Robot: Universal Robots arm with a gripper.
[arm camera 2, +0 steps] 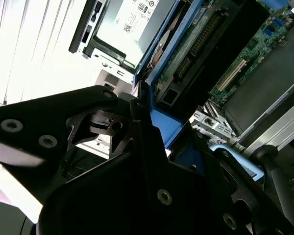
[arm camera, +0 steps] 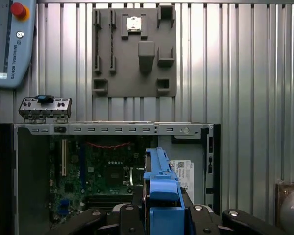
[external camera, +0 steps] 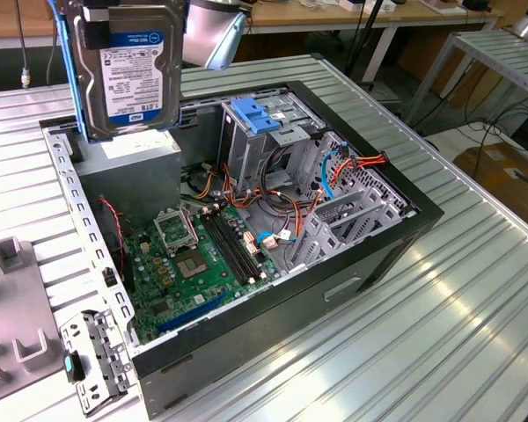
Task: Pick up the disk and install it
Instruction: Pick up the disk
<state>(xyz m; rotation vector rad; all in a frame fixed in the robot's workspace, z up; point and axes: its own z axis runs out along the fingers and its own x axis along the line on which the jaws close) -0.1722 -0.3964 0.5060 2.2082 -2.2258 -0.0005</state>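
Observation:
The disk [external camera: 128, 66] hangs upright in the air at the exterior view's upper left, label side showing, with its blue carrier frame along the edge. It is above the grey power supply box [external camera: 128, 171] at the back corner of the open computer case [external camera: 378, 255]. My gripper [arm camera: 162, 210] is shut on the disk [arm camera: 160, 178], its black fingers clamped on either side of the blue frame. In the second wrist view the gripper [arm camera 2: 147, 122] holds the blue frame edge [arm camera 2: 161, 129], with the motherboard [arm camera 2: 264, 54] far below.
Inside the case lie the green motherboard [external camera: 202, 255], a grey drive cage with a ribbed blue clip [external camera: 264, 119] and loose cables [external camera: 334, 171]. A grey fixture plate [arm camera: 134, 51], a small metal bracket [arm camera: 45, 107] and a pendant [arm camera: 10, 44] lie on the ribbed table.

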